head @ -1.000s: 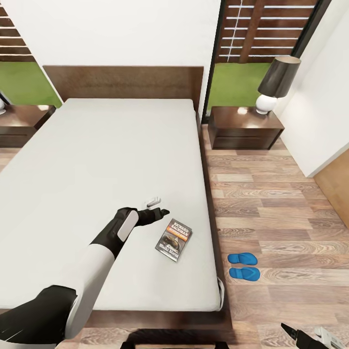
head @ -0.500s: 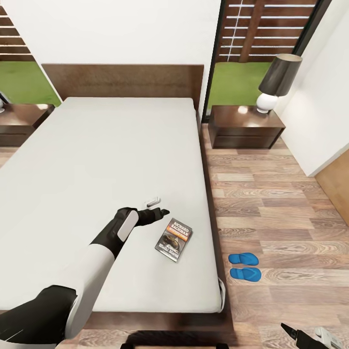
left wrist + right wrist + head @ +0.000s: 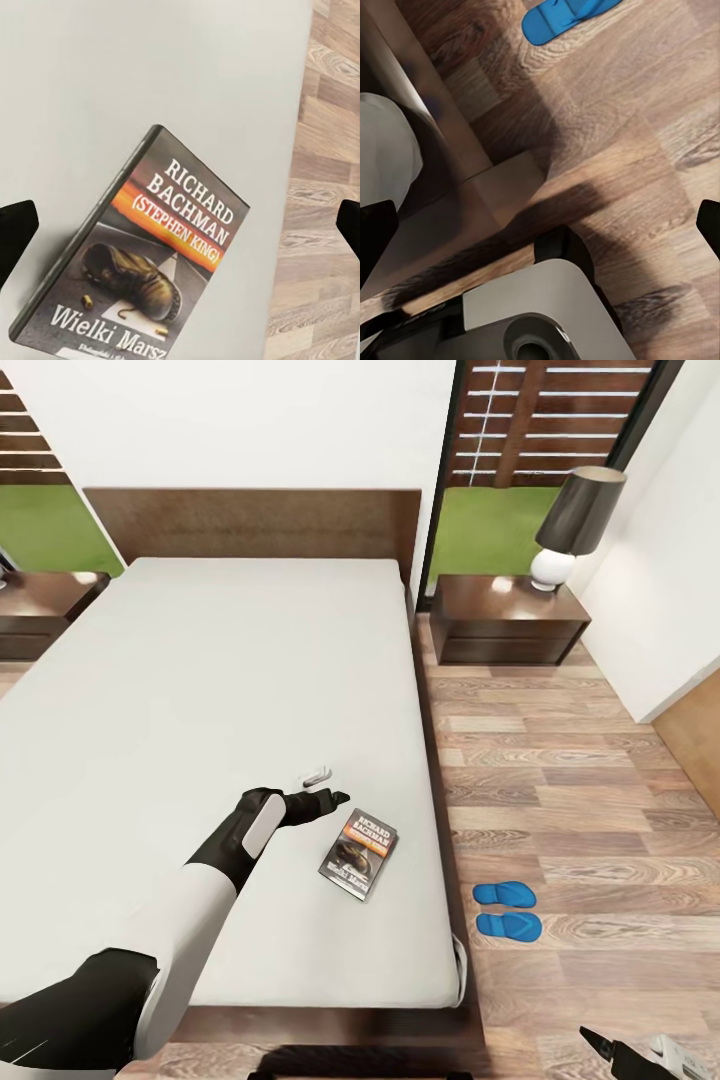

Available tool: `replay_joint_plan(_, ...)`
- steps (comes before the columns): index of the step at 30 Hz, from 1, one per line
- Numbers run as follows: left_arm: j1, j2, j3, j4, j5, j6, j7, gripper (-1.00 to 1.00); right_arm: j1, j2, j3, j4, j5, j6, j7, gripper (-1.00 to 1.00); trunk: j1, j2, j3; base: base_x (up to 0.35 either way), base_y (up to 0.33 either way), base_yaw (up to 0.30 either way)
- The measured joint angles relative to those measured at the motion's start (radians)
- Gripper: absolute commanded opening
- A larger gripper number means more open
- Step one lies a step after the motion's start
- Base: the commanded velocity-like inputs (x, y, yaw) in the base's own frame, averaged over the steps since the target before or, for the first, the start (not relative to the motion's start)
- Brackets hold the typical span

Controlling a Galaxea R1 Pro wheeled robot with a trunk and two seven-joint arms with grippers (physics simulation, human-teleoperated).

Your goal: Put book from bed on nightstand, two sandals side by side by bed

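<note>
At the near right corner of the head view, the right tool hangs low over the wood-plank floor, its dark fingers spread apart with nothing between them. In the right wrist view the fingertips sit at the two edges of the frame, with the floor, the dark bed base and one blue sandal beyond them.

The left arm reaches out over the bed. Its left tool hovers above the light-grey mattress, fingers wide apart and holding nothing. Just beside it, toward the bed's right edge, the book lies flat on the mattress, cover up, turned at a slant. The left wrist view looks straight down on the book, with the white "RICHARD BACHMAN" lettering, the orange band and a picture of a worn boot; the dark fingertips stand well apart on either side of it.

On the floor right of the bed, the two sandals lie side by side, close together and near the bed base.

Farther off, the right nightstand stands beside the headboard and carries a lamp with a dark shade and white base. The left nightstand shows at the other side of the bed. Behind them are white walls and dark-framed windows.
</note>
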Motion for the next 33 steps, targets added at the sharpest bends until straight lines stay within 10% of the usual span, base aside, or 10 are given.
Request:
replay_joint_plan(11, 0.0, 0.0, 0.0, 0.0, 0.001, 0.0, 0.0, 1.0, 0.0, 0.0, 0.0, 0.0, 0.0, 0.0, 0.0, 1.0, 0.042, -0.077, -0.034, 0.0, 0.0, 0.0)
replay_joint_plan(33, 0.0, -0.053, -0.004, -0.045, -0.004, -0.047, 0.001, 1.0, 0.0, 0.0, 0.0, 0.0, 0.0, 0.0, 0.0, 1.0, 0.042, -0.077, -0.035, 0.0, 0.0, 0.0)
